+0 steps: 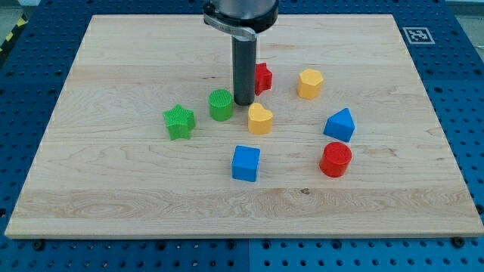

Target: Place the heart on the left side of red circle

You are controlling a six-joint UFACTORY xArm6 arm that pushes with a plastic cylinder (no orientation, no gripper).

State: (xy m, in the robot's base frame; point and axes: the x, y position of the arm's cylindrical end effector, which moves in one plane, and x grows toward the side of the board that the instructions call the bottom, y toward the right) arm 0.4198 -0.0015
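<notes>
The yellow heart [260, 119] lies near the board's middle. The red circle [335, 159] lies to its lower right, well apart from it. My tip [243, 103] stands just above and left of the heart, between it and the green circle [221, 105], close to the heart's upper left edge. Whether it touches the heart cannot be told.
A red block [262, 77] sits partly hidden behind the rod. A yellow hexagon [310, 83] is at the upper right, a blue triangle-like block [340, 125] above the red circle, a blue cube [246, 163] below the heart, a green star [179, 122] at the left.
</notes>
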